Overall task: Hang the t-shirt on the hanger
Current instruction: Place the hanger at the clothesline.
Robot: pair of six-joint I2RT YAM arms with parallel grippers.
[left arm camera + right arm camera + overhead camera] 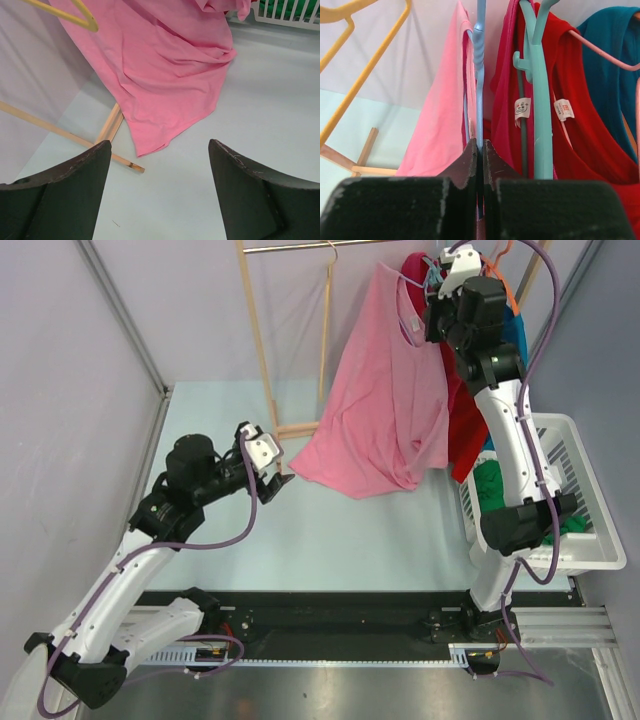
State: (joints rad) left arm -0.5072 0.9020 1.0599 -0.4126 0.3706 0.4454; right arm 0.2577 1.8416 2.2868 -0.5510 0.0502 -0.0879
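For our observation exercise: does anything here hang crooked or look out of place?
Yes. The pink t-shirt hangs slanted from the hanger pinched in the right gripper, and its lower hem hangs free above the table, partly over the rack's wooden foot.

Soft, even, fairly bright light falls from overhead, so the pale desk carries only faint, soft-edged shadows beneath the left arm and the hem of the t-shirt, and the metal strip at the near edge gives a dull sheen without hard glare. In the left wrist view the cloth's folds are crisp, while the dark fingers of the left pincer look slightly soft and underexposed. In the right wrist view the right pincer is a blurred black mass, the hanger above it is soft, and the white labels behind are sharper.
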